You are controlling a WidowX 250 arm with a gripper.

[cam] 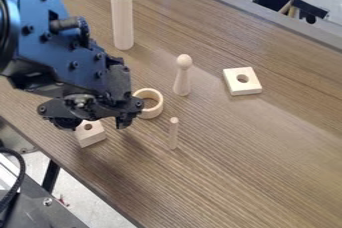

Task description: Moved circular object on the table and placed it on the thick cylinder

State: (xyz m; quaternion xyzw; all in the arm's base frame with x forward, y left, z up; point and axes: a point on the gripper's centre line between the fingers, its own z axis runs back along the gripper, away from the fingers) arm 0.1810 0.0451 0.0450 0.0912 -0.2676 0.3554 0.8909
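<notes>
Gripper: jaws wide, empty
Ring: on tbl, just R of jaws in view
Thick cyl: upright, well above jaws in view
Block: just below jaws in view
Thin peg: lower R of jaws
Pawn: R of jaws, past ring
Sq: w/ hole, farther R of jaws

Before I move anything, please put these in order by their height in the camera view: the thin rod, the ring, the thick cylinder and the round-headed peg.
1. Thick cylinder, clearly tallest
2. Round-headed peg
3. Thin rod and ring: too alike to rank
</notes>
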